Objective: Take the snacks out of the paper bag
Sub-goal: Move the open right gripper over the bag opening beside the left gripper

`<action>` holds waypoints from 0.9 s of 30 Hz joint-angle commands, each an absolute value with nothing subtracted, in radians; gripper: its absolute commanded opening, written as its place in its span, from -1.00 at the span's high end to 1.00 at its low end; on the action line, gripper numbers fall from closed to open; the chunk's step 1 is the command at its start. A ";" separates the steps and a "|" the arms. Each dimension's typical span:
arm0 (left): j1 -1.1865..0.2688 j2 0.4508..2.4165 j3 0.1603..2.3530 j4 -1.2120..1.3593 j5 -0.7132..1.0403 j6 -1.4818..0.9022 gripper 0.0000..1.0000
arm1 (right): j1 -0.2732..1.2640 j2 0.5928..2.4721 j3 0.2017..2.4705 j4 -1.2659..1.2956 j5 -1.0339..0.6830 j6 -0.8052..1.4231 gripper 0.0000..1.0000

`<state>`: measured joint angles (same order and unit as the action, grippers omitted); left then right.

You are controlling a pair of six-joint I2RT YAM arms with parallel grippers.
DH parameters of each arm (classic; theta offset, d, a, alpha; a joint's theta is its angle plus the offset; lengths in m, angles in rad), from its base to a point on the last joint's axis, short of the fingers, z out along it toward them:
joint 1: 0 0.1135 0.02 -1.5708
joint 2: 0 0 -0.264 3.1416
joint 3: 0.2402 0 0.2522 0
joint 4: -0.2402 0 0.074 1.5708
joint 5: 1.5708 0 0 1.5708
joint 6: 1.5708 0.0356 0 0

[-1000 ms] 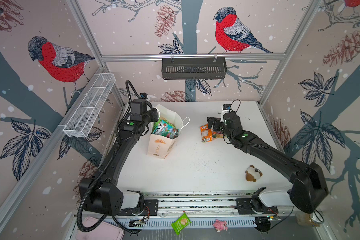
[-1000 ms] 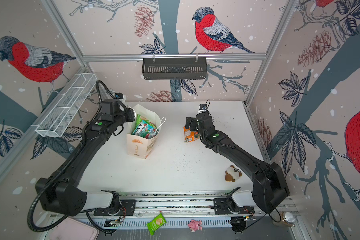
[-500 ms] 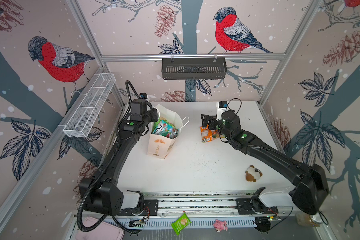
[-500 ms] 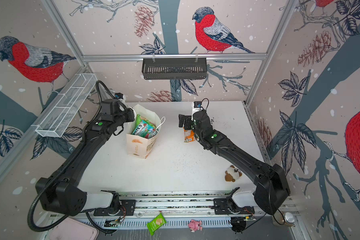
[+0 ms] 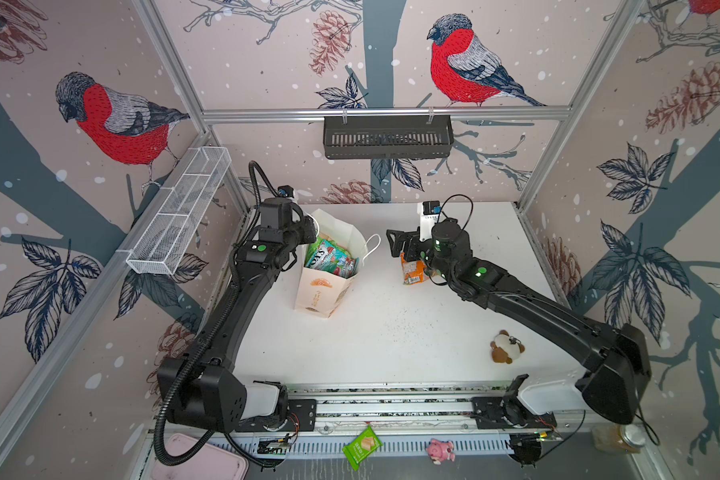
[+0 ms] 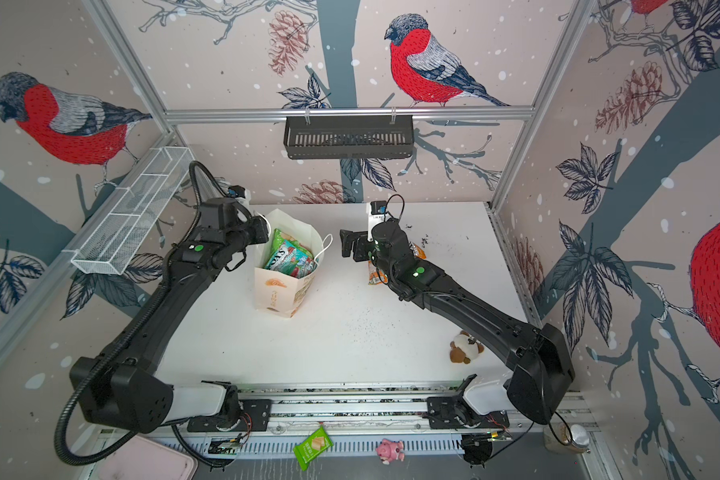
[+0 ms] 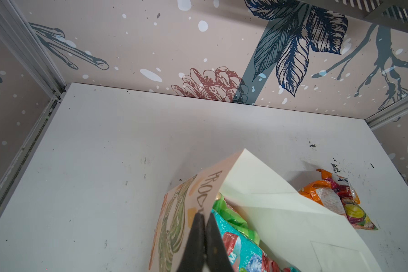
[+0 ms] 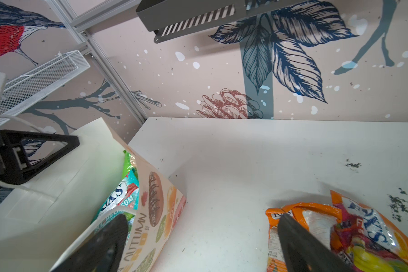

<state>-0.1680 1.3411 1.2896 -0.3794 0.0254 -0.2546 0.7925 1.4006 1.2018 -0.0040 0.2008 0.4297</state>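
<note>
The cream paper bag (image 5: pixel 324 291) (image 6: pixel 281 291) stands upright at the table's back left, mouth open. Inside it lie snacks: a teal packet (image 5: pixel 331 261) (image 6: pixel 289 259) (image 7: pixel 236 245) (image 8: pixel 120 195) over a green one (image 7: pixel 233 216). My left gripper (image 7: pixel 204 219) (image 5: pixel 310 235) is shut on the bag's printed left rim (image 7: pixel 198 195). An orange packet (image 5: pixel 412 272) (image 6: pixel 377 275) (image 7: pixel 335 195) (image 8: pixel 327 226) lies on the table right of the bag. My right gripper (image 8: pixel 199 222) (image 5: pixel 400 245) (image 6: pixel 352 247) hangs open and empty between the bag (image 8: pixel 156 212) and the orange packet.
A brown-and-white plush toy (image 5: pixel 506 349) sits at the front right of the table. A lone green wafer packet (image 5: pixel 362 449) and a pink pig toy (image 5: pixel 441 449) lie below the front rail. A black basket (image 5: pixel 387 135) hangs on the back wall, a white mesh shelf (image 5: pixel 179 216) on the left wall.
My open right gripper has moved left, away from the orange packet and toward the bag. The left arm and the bag have not moved.
</note>
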 commanded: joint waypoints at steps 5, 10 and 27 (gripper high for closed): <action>-0.166 1.335 1.293 -0.305 0.052 -0.263 1.00 | 0.866 1.444 1.277 -0.048 0.250 0.347 -1.00; -0.166 1.332 1.289 -0.303 0.051 -0.264 1.00 | 0.904 1.475 1.301 -0.064 0.251 0.325 -1.00; -0.166 1.344 1.293 -0.305 0.047 -0.261 1.00 | 0.942 1.568 1.350 -0.075 0.209 0.288 -0.71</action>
<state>-0.1673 1.3464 1.2888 -0.3767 0.0334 -0.2565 0.9394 1.5623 1.3338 -0.0765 0.2314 0.3073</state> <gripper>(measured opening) 0.051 0.856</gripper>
